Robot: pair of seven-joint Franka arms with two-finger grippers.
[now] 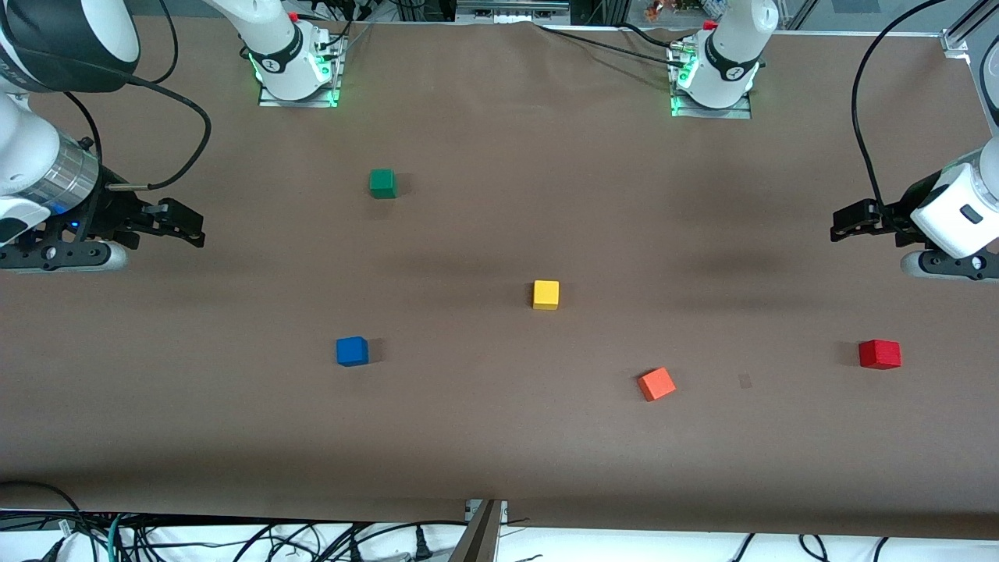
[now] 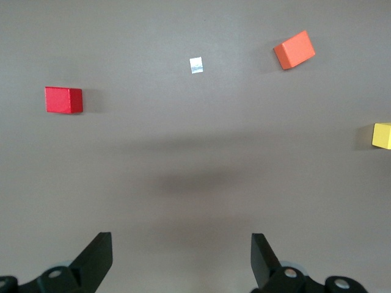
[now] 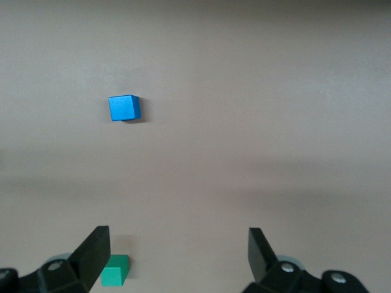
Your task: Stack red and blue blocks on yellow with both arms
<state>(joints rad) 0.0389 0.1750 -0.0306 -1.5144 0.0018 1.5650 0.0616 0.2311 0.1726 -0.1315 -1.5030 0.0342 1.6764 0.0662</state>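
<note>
The yellow cube (image 1: 545, 294) sits near the middle of the brown table; the left wrist view shows it at its edge (image 2: 382, 135). The blue cube (image 1: 352, 351) lies toward the right arm's end, nearer the front camera, and shows in the right wrist view (image 3: 124, 108). The deep red cube (image 1: 879, 353) lies toward the left arm's end and shows in the left wrist view (image 2: 63, 100). My left gripper (image 1: 843, 222) (image 2: 181, 256) is open and empty, up over the table's left-arm end. My right gripper (image 1: 187, 225) (image 3: 178, 253) is open and empty, up over the right-arm end.
An orange-red cube (image 1: 656, 384) (image 2: 294, 50) lies between yellow and red, nearer the front camera. A green cube (image 1: 382, 183) (image 3: 115, 271) lies near the right arm's base. A small pale scrap (image 2: 196, 65) lies on the table (image 1: 499, 437).
</note>
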